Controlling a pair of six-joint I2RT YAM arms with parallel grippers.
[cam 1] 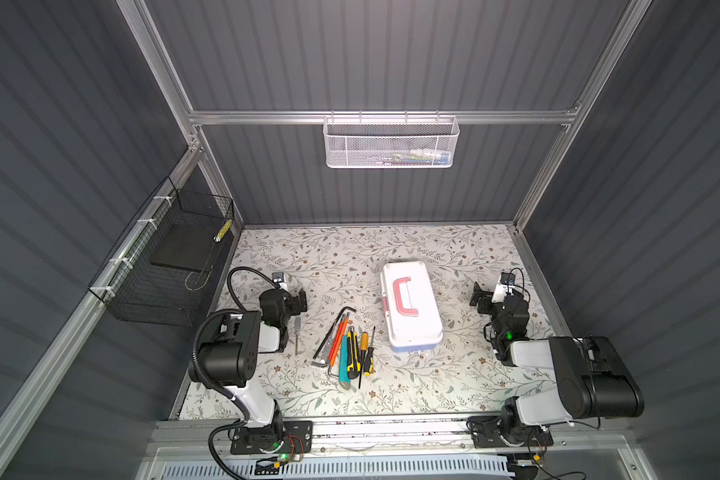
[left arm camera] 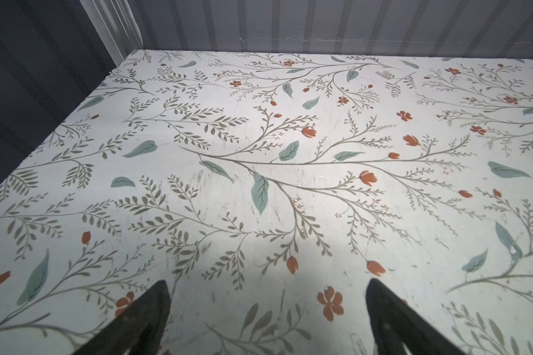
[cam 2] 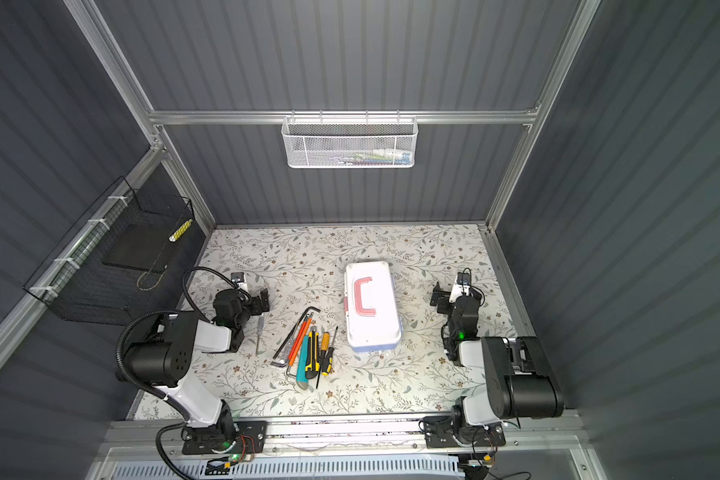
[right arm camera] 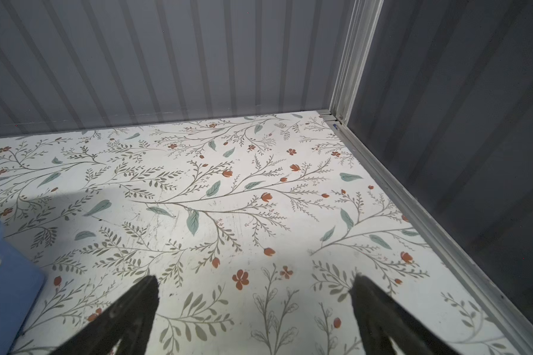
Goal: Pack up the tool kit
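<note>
The tool kit box (cam 1: 411,307) (cam 2: 373,305) lies closed on the floral table, white lid and pink handle up, light-blue base below. Its blue corner (right arm camera: 6,292) shows in the right wrist view. Left of it lies a bundle of hand tools (cam 1: 350,351) (cam 2: 310,351): knives, screwdrivers and a black hex key (cam 1: 344,313). One thin silvery tool (cam 1: 296,338) lies apart beside the left arm. My left gripper (cam 1: 299,301) (left arm camera: 266,285) stands open and empty, left of the tools. My right gripper (cam 1: 477,296) (right arm camera: 254,281) stands open and empty, right of the box.
A white mesh basket (cam 1: 390,143) hangs on the back rail. A black wire basket (cam 1: 171,266) is fixed to the left wall. Grey walls enclose the table (cam 1: 412,399) on three sides.
</note>
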